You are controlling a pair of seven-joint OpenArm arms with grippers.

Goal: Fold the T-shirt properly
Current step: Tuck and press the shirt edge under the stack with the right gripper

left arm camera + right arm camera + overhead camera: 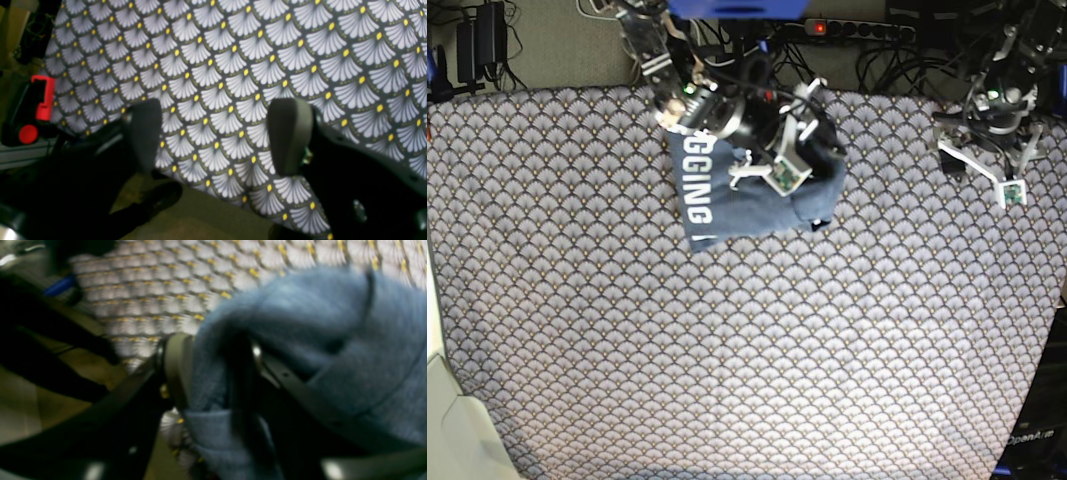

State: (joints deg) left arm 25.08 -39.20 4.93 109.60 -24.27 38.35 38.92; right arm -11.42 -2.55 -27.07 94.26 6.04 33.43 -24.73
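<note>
Your T-shirt [727, 195] sits at the far side of the bench [747, 350], up near the back edge and left of centre in the base view. It's a slate-blue bundle, roughly folded, with white block letters reading "GGING" running down its left portion. It lies on the scallop-patterned tablecloth [627, 330], grey fans with yellow dots, which covers the whole bench.

Your right hand [217, 373] is right on top of the shirt. In the right wrist view, blue heathered cloth bunches up between the two fingers [178, 366] and drapes over the dark one on the right side of that view. The picture is blurred, so you can see fabric between the fingers, with a visible gap between them, but I cannot tell whether they are pinching it or merely straddling it. In the base view the right arm [717, 105] reaches in from the back edge and hides the upper part of the shirt.

Your left hand [217, 136] is spread wide, nothing between its pads [290, 133], only bare tablecloth beneath. It hangs by the bench edge, well apart from the shirt, at the far right corner in the base view. A red clamp [41, 100] shows off the cloth edge to its left.
</note>
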